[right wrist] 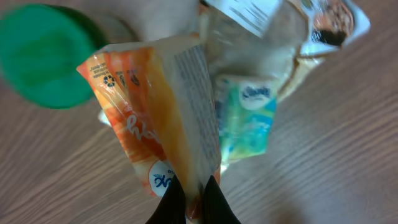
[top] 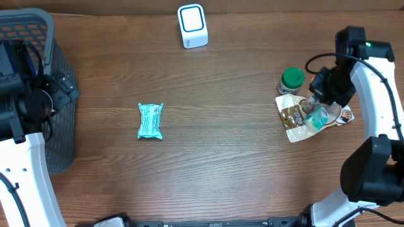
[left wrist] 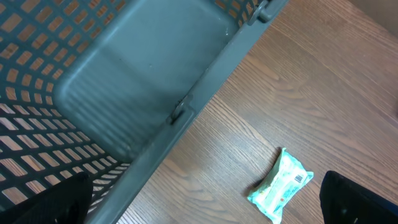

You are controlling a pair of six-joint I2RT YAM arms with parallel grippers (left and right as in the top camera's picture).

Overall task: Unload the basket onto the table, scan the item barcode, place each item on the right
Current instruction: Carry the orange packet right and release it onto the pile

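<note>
Listing by view.

Overhead: white scanner at 12 o'clock; teal packet left of centre; grey basket at 9; right gripper over item pile at 3, green-lid jar just beside.

Left wrist: left gripper spread wide, nothing betw. fingers; teal packet at 5.

Right wrist: fingers pinched tight on lower edge of orange packet; tissue pack lying below, at its 3.

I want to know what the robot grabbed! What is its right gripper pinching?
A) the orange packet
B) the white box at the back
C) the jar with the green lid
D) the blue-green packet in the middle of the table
A: the right wrist view shows the right gripper shut on the edge of the orange packet, while the blue-green packet lies alone on the table.
</note>
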